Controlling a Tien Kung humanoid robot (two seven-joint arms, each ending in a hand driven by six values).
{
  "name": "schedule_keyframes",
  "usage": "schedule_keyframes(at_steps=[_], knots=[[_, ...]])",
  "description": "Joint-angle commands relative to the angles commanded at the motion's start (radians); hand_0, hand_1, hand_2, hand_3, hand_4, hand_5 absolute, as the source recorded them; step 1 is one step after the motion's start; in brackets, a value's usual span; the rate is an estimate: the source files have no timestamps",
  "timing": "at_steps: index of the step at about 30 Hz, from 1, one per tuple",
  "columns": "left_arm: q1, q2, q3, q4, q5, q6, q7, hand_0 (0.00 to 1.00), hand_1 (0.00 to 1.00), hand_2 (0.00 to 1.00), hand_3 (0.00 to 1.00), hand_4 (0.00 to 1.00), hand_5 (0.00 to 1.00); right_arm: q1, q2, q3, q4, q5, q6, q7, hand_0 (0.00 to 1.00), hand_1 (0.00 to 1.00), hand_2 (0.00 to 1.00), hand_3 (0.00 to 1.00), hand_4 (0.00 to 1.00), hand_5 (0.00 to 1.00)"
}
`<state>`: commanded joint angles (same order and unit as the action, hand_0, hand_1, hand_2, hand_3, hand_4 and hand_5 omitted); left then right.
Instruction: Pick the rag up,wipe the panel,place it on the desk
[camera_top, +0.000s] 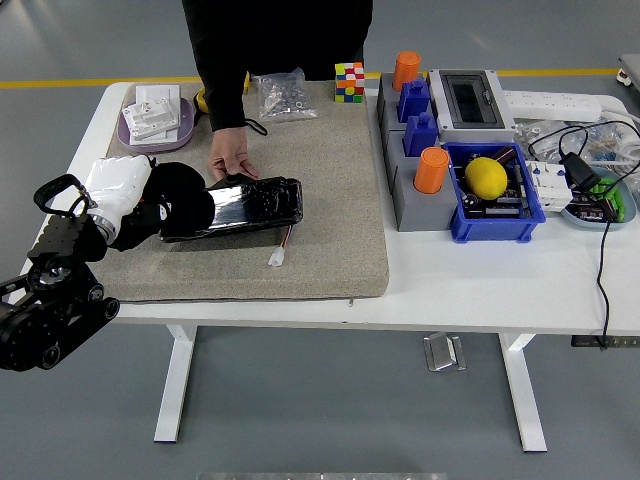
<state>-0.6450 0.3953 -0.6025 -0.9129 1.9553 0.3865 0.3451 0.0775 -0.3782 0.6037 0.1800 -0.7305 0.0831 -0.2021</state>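
Observation:
A shiny black panel (250, 206) lies on the grey mat (320, 220), tilted a little. My left hand (128, 190), in a white glove, is shut on a black rag (180, 192) at the panel's left end, and the rag covers that end. A person at the table's far side rests a hand (228, 160) on the panel's far edge. My right arm is out of view.
A small white connector on a wire (279, 256) lies just in front of the panel. A tray of white parts (155, 115), a bag of screws (282, 95) and a colour cube (349, 82) sit at the back. Grey and blue bins (455, 170) stand to the right.

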Motion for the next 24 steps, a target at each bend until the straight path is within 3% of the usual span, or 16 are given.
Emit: schedule_keyframes(at_steps=[11,24], knots=[[0.049,0.012,-0.129,0.012,0.0,0.027,-0.035,0.227,0.17,0.496,0.399,0.355,0.002,0.0,0.004,-0.008,0.0,0.013,0.0,0.001,0.723,0.565,0.667,0.577,0.998,0.418],[0.118,-0.022,-0.252,0.087,-0.115,0.12,-0.145,0.246,0.182,0.497,0.402,0.349,0.002,0.001,0.012,-0.024,0.0,0.029,-0.002,0.003,0.723,0.565,0.667,0.577,0.998,0.42]])
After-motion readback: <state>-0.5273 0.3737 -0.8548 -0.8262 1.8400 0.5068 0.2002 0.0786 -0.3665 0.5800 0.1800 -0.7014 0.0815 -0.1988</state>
